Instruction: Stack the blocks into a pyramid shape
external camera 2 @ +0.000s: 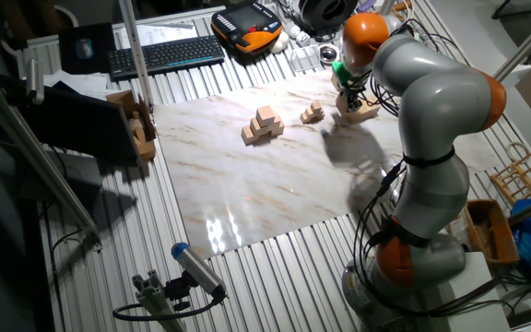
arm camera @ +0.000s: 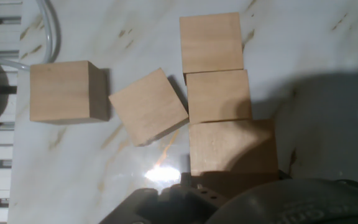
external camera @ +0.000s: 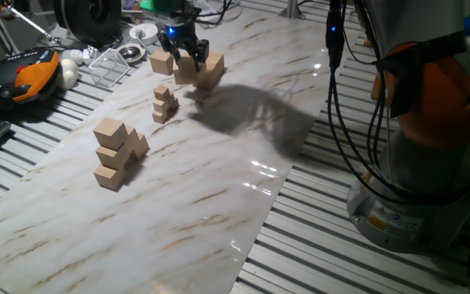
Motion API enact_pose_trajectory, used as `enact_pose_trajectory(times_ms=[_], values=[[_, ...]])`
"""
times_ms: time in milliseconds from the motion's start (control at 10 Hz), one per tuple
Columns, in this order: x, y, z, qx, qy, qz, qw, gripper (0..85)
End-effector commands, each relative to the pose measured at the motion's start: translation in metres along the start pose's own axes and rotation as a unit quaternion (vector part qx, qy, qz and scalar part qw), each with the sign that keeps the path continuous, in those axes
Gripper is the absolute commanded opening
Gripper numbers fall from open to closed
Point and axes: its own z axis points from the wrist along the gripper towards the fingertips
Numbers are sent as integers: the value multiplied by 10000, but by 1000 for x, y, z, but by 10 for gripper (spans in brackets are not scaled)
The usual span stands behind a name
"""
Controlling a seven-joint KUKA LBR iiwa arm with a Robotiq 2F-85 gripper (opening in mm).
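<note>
The end effector [external camera: 181, 51] hangs low over a cluster of tan blocks [arm camera: 215, 96] on the marble worktop [external camera: 219, 188], its fingers a little over half open.

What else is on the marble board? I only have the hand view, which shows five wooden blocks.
Observer: A stepped pile of blocks stands further along the board, away from the gripper.
Operator: Anything between it and the gripper?
Observer: Yes, a little heap of much smaller cubes.
Operator: And off the board?
Observer: A keyboard lies on the slatted table beyond one edge.
</note>
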Motion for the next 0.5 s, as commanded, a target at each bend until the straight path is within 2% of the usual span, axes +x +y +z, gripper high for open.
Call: enact_pose_trajectory(times_ms=[0,400], values=[[2,-1,3,-24,6,1,10000,0],[3,1,8,-56,112,-15,9999,0]])
